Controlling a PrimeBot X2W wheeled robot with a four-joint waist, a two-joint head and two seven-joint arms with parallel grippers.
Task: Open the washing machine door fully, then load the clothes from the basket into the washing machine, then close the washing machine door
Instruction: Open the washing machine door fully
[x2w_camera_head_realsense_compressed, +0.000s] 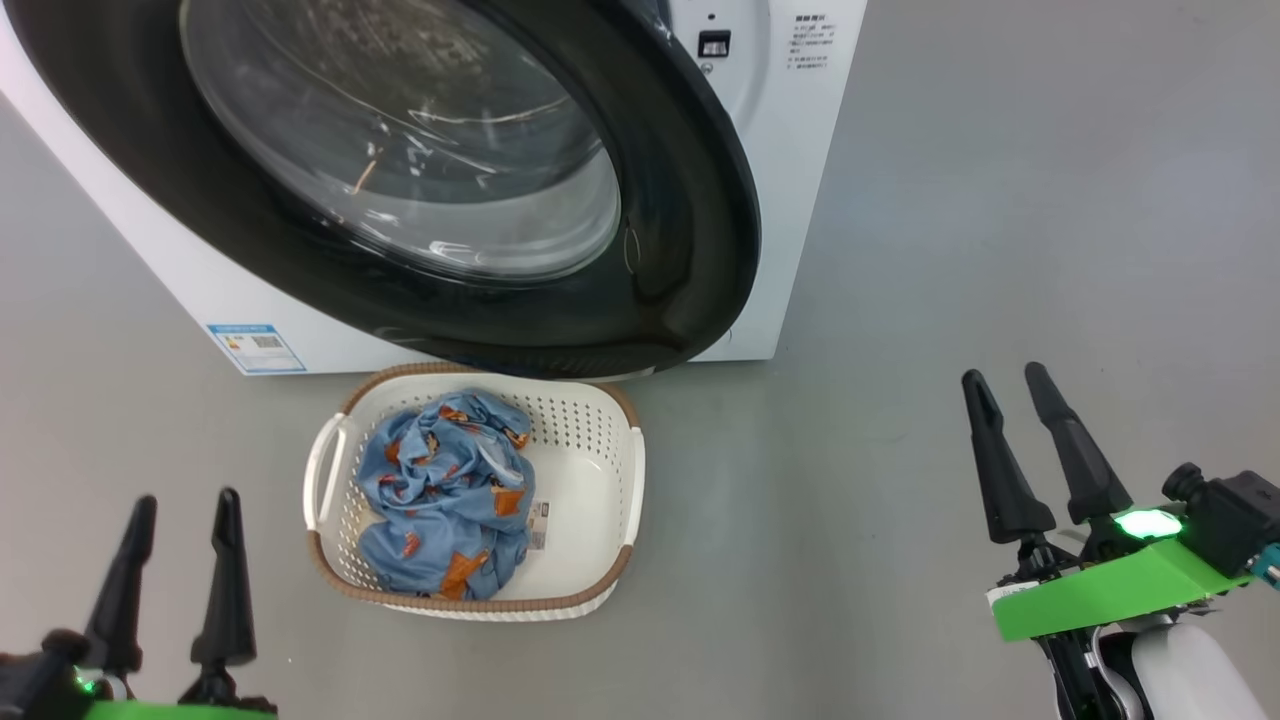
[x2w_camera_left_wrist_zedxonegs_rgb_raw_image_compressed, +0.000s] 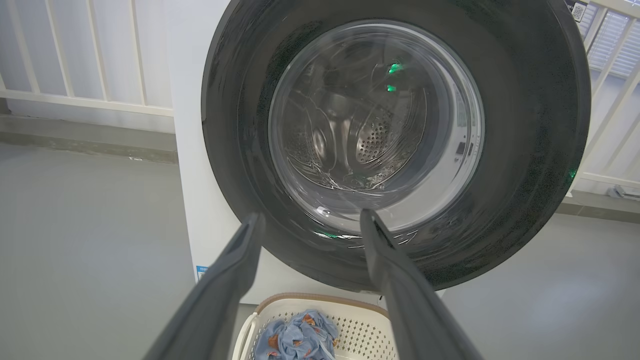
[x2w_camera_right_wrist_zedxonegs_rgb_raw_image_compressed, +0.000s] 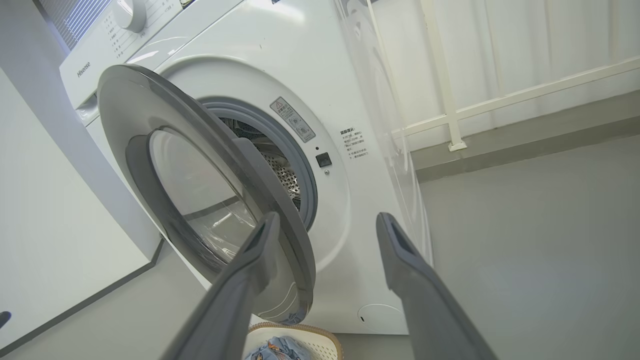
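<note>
Two grippers, spread and empty: left gripper (x2w_camera_head_realsense_compressed: 188, 497) at 8 o'clock, right gripper (x2w_camera_head_realsense_compressed: 1003, 373) at 4. At 12, washing machine door (x2w_camera_head_realsense_compressed: 690, 200) partly open over basket (x2w_camera_head_realsense_compressed: 632, 470); clothes (x2w_camera_head_realsense_compressed: 440, 490) heaped at basket's 9 o'clock side.

Ahead of left gripper (x2w_camera_head_realsense_compressed: 187, 497): half-open washing machine door (x2w_camera_head_realsense_compressed: 690, 200) screens the drum (x2w_camera_right_wrist_zedxonegs_rgb_raw_image_compressed: 282, 172).
Ahead-left of right gripper (x2w_camera_head_realsense_compressed: 1005, 373): gap behind door's edge.
Between both: basket (x2w_camera_head_realsense_compressed: 630, 480), open-topped, far rim under door.

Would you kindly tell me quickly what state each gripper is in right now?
Left gripper: open, holding nothing.
Right gripper: open, holding nothing.
</note>
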